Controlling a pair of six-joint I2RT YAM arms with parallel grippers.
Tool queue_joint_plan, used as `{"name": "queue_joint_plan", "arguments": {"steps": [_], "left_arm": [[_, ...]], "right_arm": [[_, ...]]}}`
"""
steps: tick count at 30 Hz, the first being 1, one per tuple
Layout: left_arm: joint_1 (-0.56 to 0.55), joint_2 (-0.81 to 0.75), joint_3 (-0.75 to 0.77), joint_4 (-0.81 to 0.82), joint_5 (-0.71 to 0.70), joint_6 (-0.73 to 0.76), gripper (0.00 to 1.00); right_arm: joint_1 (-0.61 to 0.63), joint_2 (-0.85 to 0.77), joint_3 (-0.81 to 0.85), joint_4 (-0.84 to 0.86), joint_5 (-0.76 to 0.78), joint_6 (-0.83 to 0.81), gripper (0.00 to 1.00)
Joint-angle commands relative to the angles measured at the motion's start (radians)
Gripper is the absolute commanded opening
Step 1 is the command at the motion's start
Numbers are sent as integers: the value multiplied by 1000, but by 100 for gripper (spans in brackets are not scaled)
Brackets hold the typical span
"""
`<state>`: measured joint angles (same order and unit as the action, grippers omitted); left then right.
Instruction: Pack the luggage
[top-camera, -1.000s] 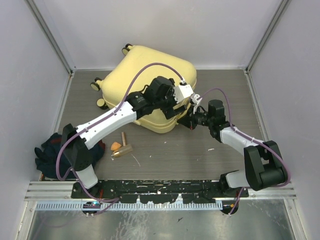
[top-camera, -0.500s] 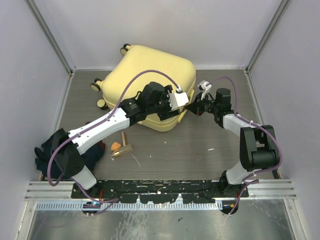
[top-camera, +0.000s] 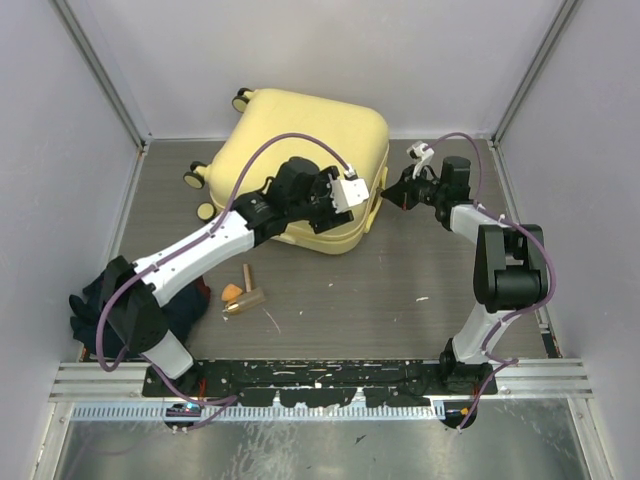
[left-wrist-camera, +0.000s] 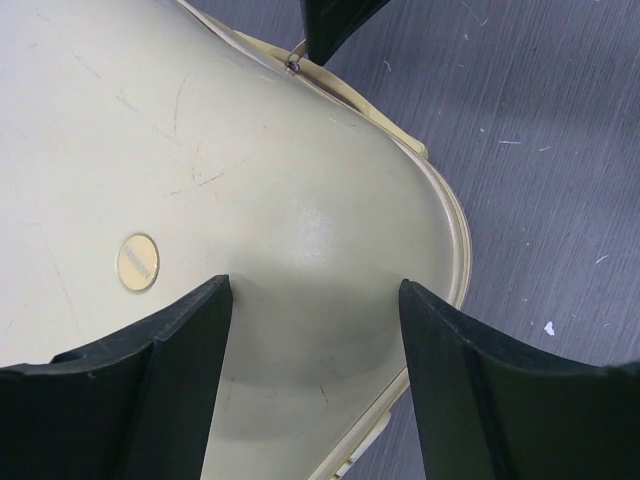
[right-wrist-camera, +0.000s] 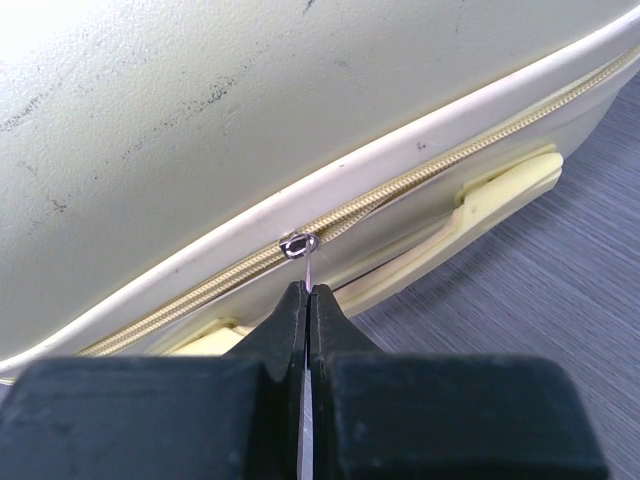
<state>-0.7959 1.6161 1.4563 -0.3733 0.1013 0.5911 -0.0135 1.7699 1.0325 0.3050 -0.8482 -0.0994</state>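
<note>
The luggage (top-camera: 300, 135) is a pale-yellow hard-shell suitcase lying flat and closed at the back of the table. My left gripper (top-camera: 362, 207) is open, its fingers (left-wrist-camera: 170, 350) resting on the lid at the near right corner (left-wrist-camera: 250, 150). My right gripper (top-camera: 388, 198) is at the suitcase's right side, shut on the metal zipper pull (right-wrist-camera: 299, 245). Its tips (right-wrist-camera: 308, 295) pinch the pull tab just below the zipper line (right-wrist-camera: 420, 180). The side handle (right-wrist-camera: 480, 200) lies just right of it. The right gripper's tip also shows in the left wrist view (left-wrist-camera: 335, 25).
A dark heap of clothing (top-camera: 95, 305) lies at the near left by the left arm's base. A small wooden piece (top-camera: 247, 288) and an orange bit (top-camera: 231, 293) lie on the table in front of the suitcase. Walls close in the left, right and back.
My right gripper has moved away from me along the suitcase's right side with the zipper pull. The suitcase has turned and shifted a little toward the back. The left arm has barely moved.
</note>
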Motion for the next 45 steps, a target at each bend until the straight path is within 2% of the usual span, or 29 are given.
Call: {"name": "queue_joint_plan", "arguments": {"steps": [1,5,9,13,16,19,21,26,30,33,36,41,45], "left_arm": [[0,-15,-61,-143,28,-30,67],[-119,-44,-66,-51,-31,-50,71],[-232,-3,-29,27,-123,-92,72],[-210,2,36,3,-127,-209,76],[-103,-53,54,-24,-57,-354,80],[70,-139,27,-27,26,-511,83],[191,-198,-10,-35,23,-625,84],[487,-300,-80,-95,-185,-811,86],[684,-266,-60,-165,-268,-1016,87],[769,-193,-15,-227,-245,-1170,87],[811,-135,0,-203,-172,-1274,90],[815,-53,52,-122,-157,-1338,97],[818,22,92,-65,-162,-1366,98]], "right_arm": [[-14,-62,20,80,-13,-9,1],[-4,-72,-9,75,-28,-12,1],[-3,-56,9,77,-30,2,1],[-3,-66,16,71,-31,5,1],[-3,-87,-11,65,-34,-8,1],[0,-105,-35,65,-35,-17,1],[3,-115,-44,66,-34,-19,1],[13,-143,-69,65,-31,-20,1],[29,-172,-88,34,-20,-55,1],[35,-190,-93,8,-12,-78,1],[38,-199,-93,-19,-4,-105,1],[48,-214,-101,-44,3,-133,1],[64,-237,-114,-68,15,-162,1]]}}
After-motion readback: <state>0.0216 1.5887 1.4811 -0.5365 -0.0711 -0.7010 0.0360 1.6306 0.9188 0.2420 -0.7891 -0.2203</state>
